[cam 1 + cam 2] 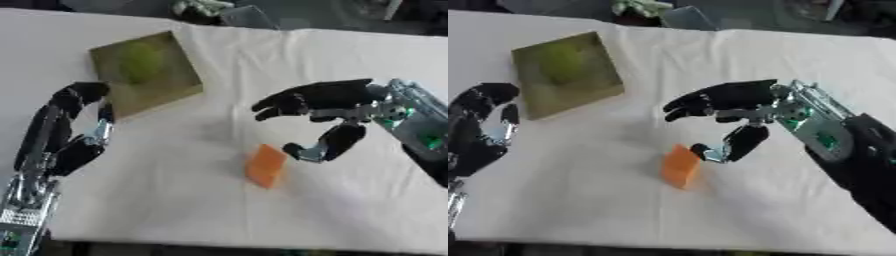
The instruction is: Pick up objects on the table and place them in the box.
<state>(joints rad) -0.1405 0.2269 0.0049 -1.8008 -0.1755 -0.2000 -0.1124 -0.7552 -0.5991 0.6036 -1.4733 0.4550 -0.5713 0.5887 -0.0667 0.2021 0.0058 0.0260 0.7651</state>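
Observation:
An orange block (266, 166) lies on the white table (262, 60) near the middle. My right hand (325, 102) hovers just right of and above it, fingers spread and thumb curved down beside the block, holding nothing. A shallow olive box (145, 71) stands at the back left with a green round object (140, 61) inside. At the left edge my left hand (68, 131) hovers beside the box's near corner, fingers relaxed and holding nothing.
The white cloth ends at a front edge (245, 246) low in the view. Dark clutter and a greenish thing (199, 9) sit beyond the far edge.

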